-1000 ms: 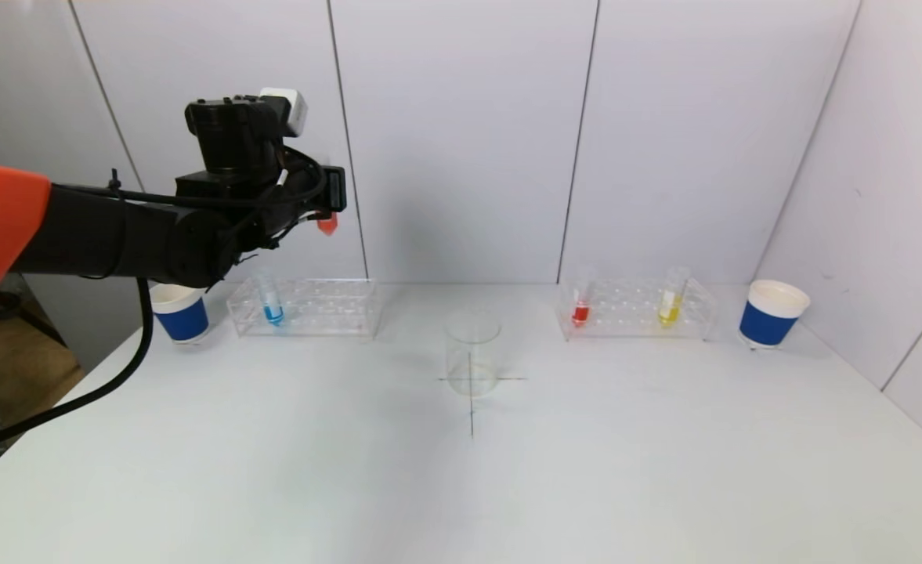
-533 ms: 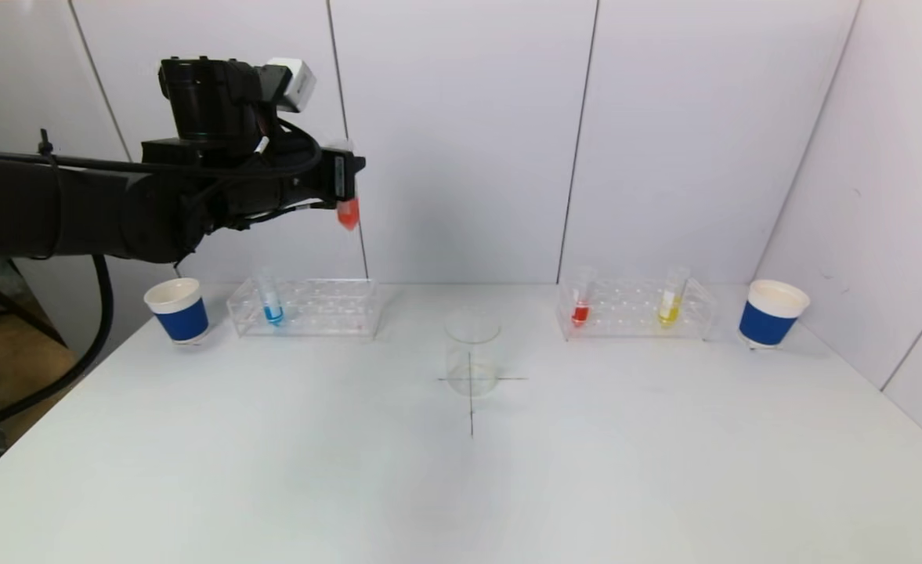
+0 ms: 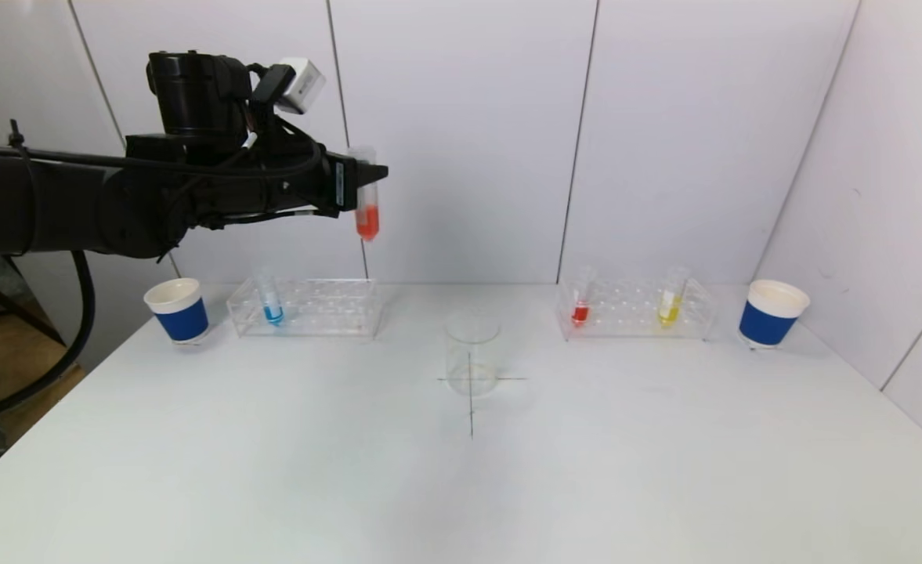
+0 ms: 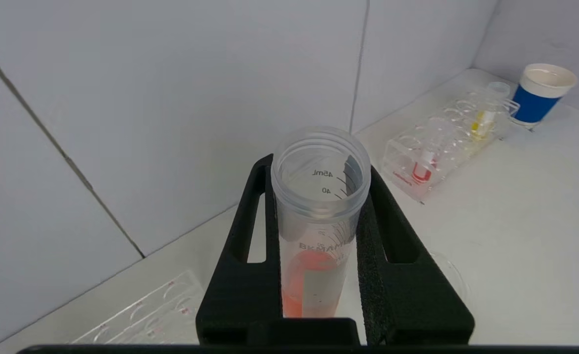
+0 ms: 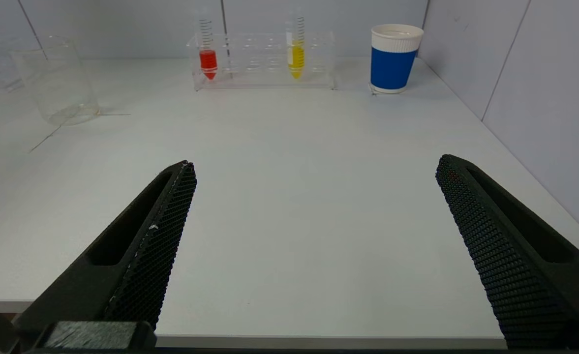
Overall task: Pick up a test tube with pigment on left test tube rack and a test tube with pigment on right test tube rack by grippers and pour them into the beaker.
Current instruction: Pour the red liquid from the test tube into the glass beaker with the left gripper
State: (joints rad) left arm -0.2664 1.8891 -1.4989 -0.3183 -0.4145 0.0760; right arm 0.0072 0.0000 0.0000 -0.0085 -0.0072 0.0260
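Head view shows the left end effector [image 3: 360,182] clamped on an upright test tube of red pigment [image 3: 366,218], high above the left test tube rack [image 3: 304,307]. The empty beaker [image 3: 472,352] stands on the surface, lower and toward the robot's right of the tube, so the coming carry likely runs rightward and down before the tube's long axis tips over the rim. The right end effector [image 5: 314,255] hangs wide apart near the surface's front edge, empty, well short of the right test tube rack [image 5: 264,59].

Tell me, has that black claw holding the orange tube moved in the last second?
Yes. The left gripper, shut on the orange tube, has risen and drifted toward the robot's right, judged against the left rack below.
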